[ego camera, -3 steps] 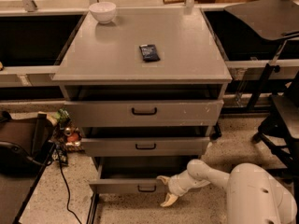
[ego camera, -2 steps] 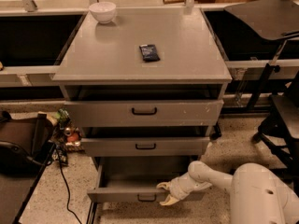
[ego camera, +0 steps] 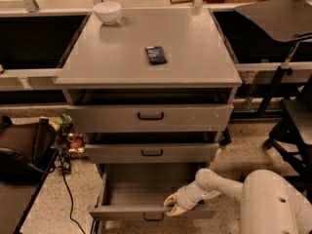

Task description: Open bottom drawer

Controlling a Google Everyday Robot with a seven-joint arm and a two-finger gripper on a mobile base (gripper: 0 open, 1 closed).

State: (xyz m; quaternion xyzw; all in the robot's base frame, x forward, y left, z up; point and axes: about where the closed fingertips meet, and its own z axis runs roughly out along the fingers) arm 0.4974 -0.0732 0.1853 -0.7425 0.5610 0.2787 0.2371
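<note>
Pulling stage, judged nearly complete: bottom drawer (ego camera: 139, 191) stands well out beneath the middle drawer (ego camera: 185, 153), grey tray exposed. Gripper (ego camera: 171, 206) sits at its front edge, just above the handle (ego camera: 153, 217); its hold cannot be told. Next: probably a short straight pull, then release.

One high, near frontal view down over the cabinet (ego camera: 195, 48), end effector (ego camera: 171, 206) low at the bottom drawer (ego camera: 122, 212).

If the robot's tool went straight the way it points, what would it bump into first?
Probably the bottom drawer: the tool sits at its front rim, pointing left and steeply down. Depth is unclear, though.
</note>
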